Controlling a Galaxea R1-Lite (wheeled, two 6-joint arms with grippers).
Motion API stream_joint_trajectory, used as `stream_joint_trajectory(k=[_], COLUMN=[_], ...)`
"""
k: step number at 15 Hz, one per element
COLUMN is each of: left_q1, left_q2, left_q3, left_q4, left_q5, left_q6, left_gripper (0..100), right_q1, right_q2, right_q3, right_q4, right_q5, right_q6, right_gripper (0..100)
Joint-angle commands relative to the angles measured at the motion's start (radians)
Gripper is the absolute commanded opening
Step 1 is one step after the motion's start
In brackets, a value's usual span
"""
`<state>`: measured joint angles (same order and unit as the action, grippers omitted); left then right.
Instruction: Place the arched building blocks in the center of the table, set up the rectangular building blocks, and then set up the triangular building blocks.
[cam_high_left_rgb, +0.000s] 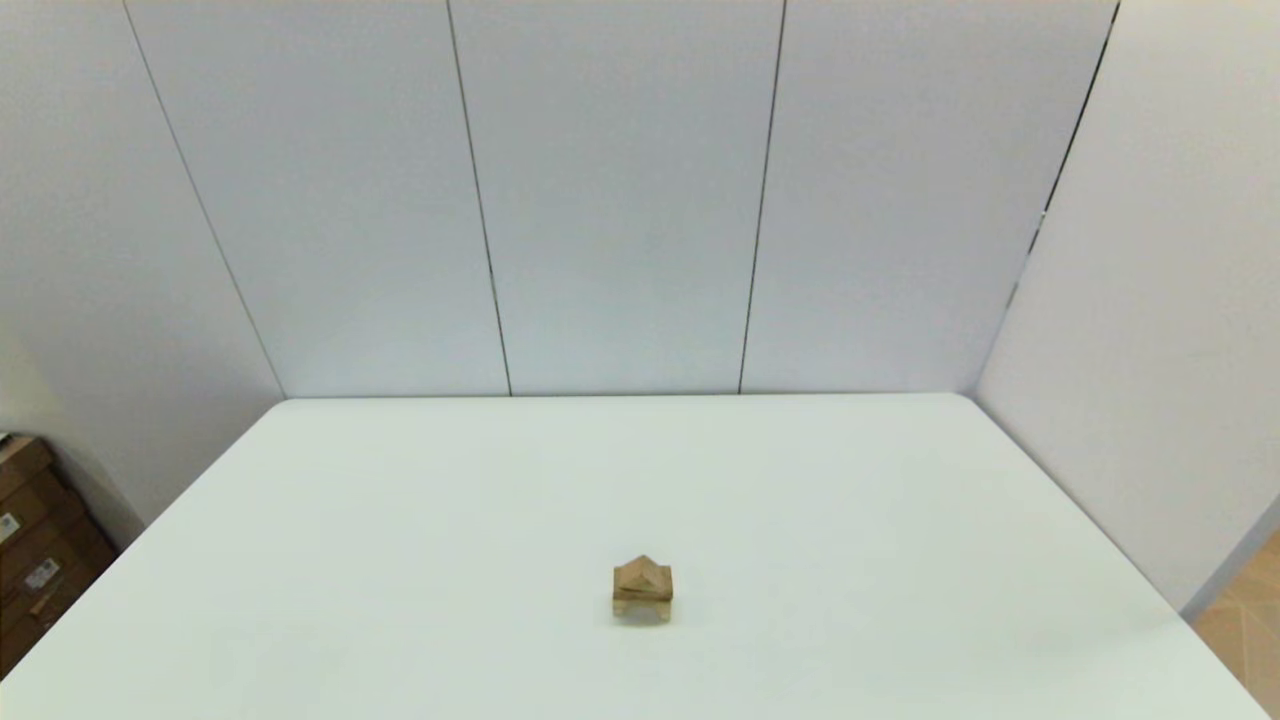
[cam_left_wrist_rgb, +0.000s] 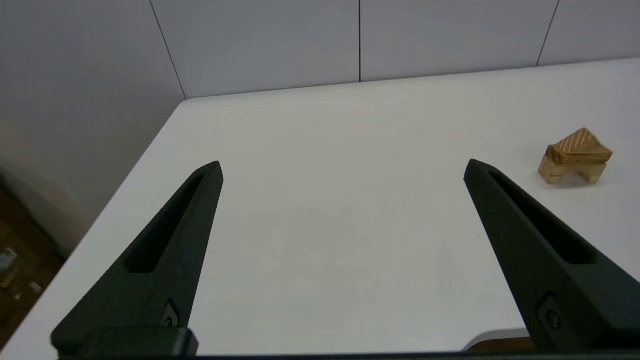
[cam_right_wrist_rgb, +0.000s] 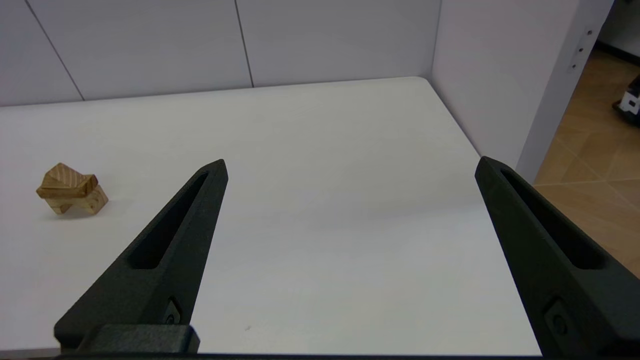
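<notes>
Fingers of the left gripper (cam_left_wrist_rgb: 342, 167) and right gripper (cam_right_wrist_rgb: 350, 165) spread wide, parked.

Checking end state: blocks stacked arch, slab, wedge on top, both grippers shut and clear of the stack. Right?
Not quite. Both grippers are open, not shut: each wrist view shows its fingers spread wide, left gripper and right gripper. The rest holds: wedge on slab on arch, nothing touching the stack.

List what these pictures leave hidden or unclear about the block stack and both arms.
- Head view: both arms lie outside the picture.
- Head view: the slab between arch and wedge is too small to separate clearly.
- Left gripper and right gripper: wrist views show only open fingers, arms cut off.
</notes>
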<state>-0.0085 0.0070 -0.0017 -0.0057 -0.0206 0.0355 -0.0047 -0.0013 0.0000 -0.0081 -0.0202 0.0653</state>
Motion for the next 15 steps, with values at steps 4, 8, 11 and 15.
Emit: stream_joint_trajectory(k=[4, 8, 11, 15], left_q1=[0.001, 0.001, 0.001, 0.001], left_q2=[-0.007, -0.007, -0.007, -0.007], left_q3=[0.0, 0.0, 0.0, 0.0], left_q4=[0.003, 0.001, 0.001, 0.001], left_q5=[0.001, 0.002, 0.002, 0.002], left_q6=[-0.043, -0.043, -0.043, -0.043], left_gripper=[100, 100, 100, 100], right_q1=[0.0, 0.0, 0.0, 0.0], right_q2=[0.001, 0.001, 0.001, 0.001], right_q3=[0.0, 0.0, 0.002, 0.0], right_q4=[0.0, 0.0, 0.0, 0.0], right_q5=[-0.001, -0.001, -0.001, -0.001], right_q6=[-0.001, 0.001, 0.001, 0.001], right_gripper=[100, 100, 100, 100])
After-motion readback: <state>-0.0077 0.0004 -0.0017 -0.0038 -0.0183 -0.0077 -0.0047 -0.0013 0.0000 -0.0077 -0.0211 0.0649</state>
